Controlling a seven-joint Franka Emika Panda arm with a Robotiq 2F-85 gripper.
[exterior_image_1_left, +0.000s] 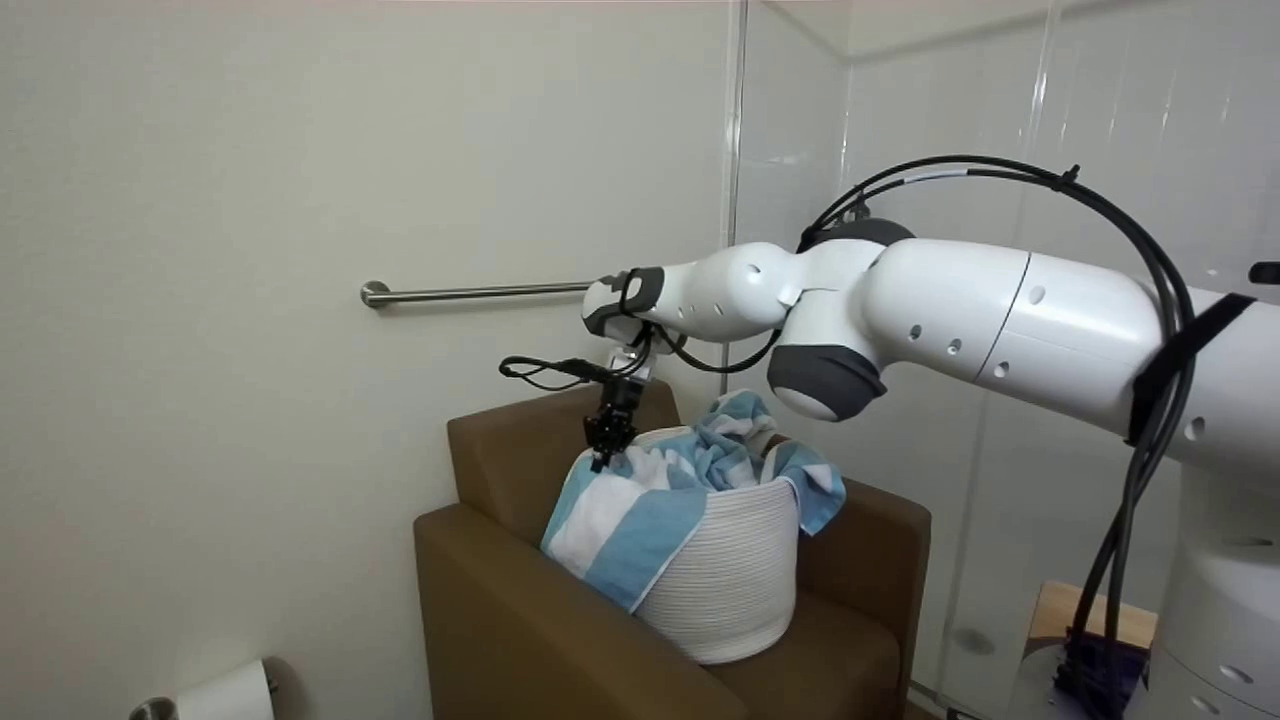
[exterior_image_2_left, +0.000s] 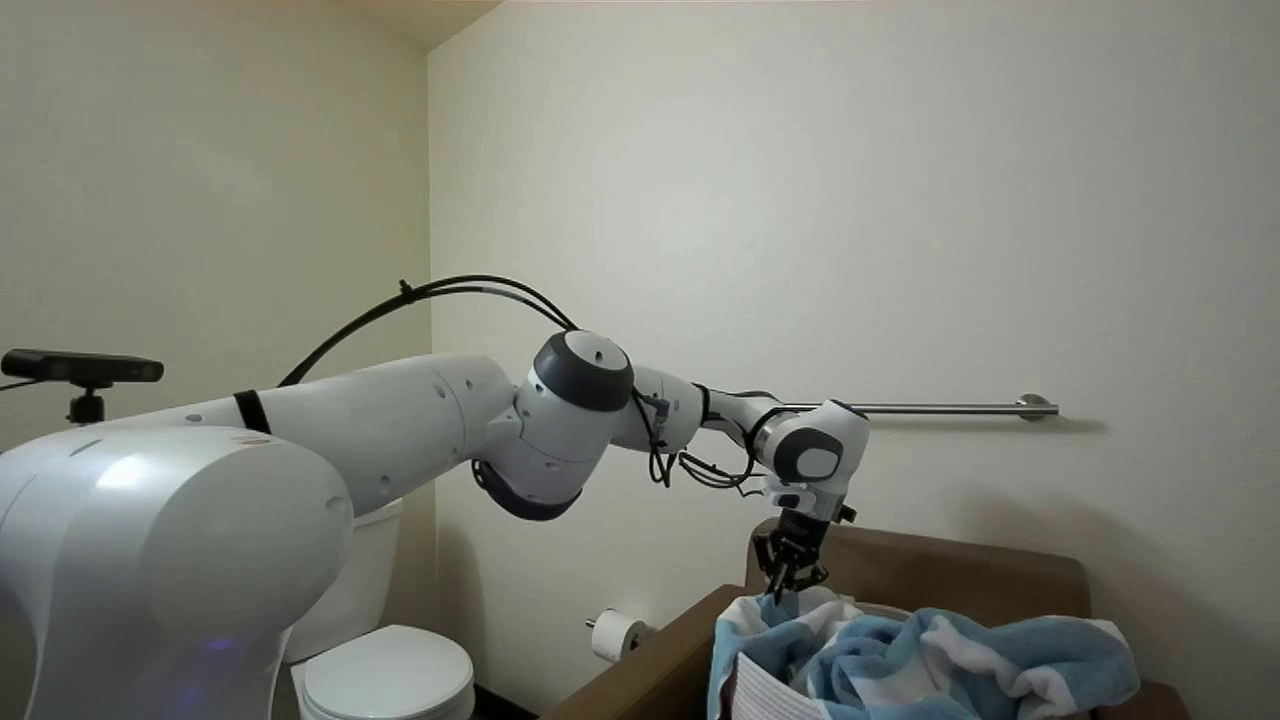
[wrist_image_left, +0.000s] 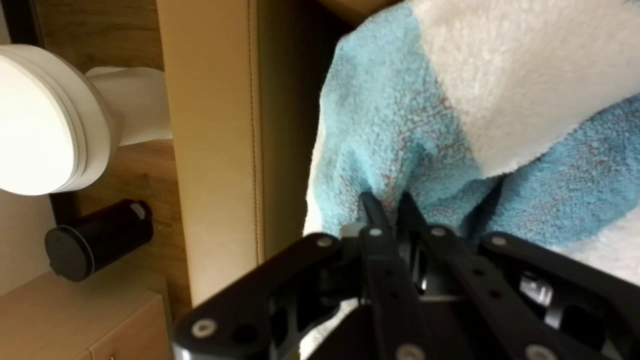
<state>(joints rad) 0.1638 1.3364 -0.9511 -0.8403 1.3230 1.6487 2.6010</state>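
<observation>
Basket (exterior_image_1_left: 735, 590), pale and ribbed, on the seat of a brown armchair (exterior_image_1_left: 510, 460). Striped towel (exterior_image_1_left: 640, 520), blue and white, lies bunched in the basket's mouth and spills over its rim. Broad flap lies down the basket's outer side toward an armrest (wrist_image_left: 215, 150); a shorter corner hangs over the opposite rim.

End effector (wrist_image_left: 388, 202) points down at the basket's rim on the broad-flap side. Jaws clamped on a pinched fold of the towel, blue cloth showing between the tips in the wrist view. White arm (exterior_image_1_left: 1000, 320) reaches in above the basket in both exterior views.

Surroundings: metal rail (exterior_image_1_left: 480, 293) on the wall (exterior_image_1_left: 200, 300) behind and above the basket. Paper roll (exterior_image_2_left: 612, 636) on the same wall, across the armrest from the basket. Toilet (exterior_image_2_left: 385, 680), white, farther from the basket on that side. Black cylindrical container (wrist_image_left: 97, 240) near the toilet, also beyond the armrest from the basket. Wood-grain floor (wrist_image_left: 100, 30) shows there, lower than the basket. Glossy panels (exterior_image_1_left: 1040, 530) stand past the basket's opposite side.
</observation>
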